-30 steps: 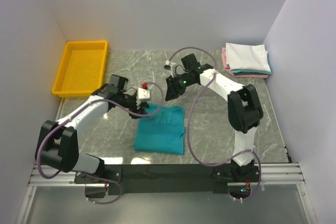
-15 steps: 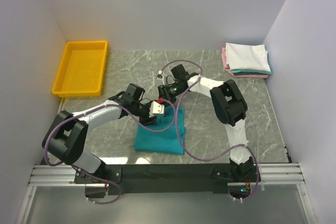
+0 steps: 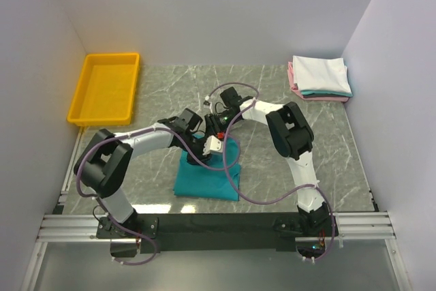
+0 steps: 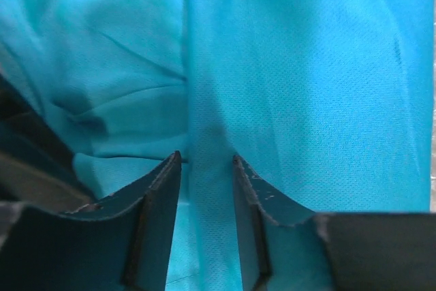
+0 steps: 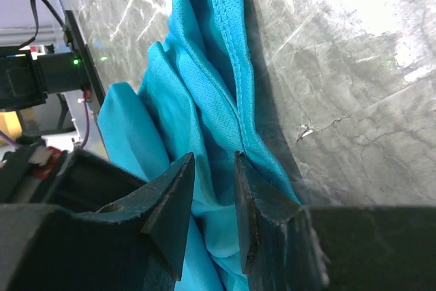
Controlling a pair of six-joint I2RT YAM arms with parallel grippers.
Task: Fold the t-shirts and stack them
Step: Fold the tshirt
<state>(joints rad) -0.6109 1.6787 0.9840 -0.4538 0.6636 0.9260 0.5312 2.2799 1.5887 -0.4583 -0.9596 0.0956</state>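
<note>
Guessing we're mid-fold. Left end effector (image 4: pixel 205 158) and right end effector (image 5: pixel 214 157) seem to be closing on the teal t-shirt (image 3: pixel 204 180); folded stack (image 3: pixel 321 73) awaits.

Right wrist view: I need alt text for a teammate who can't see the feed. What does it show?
The right gripper is closing on a fold of a bunched teal t-shirt, its two dark fingers nearly together with cloth between them. The shirt lies crumpled on a grey marbled table, whose surface fills the right side of the view.
</note>
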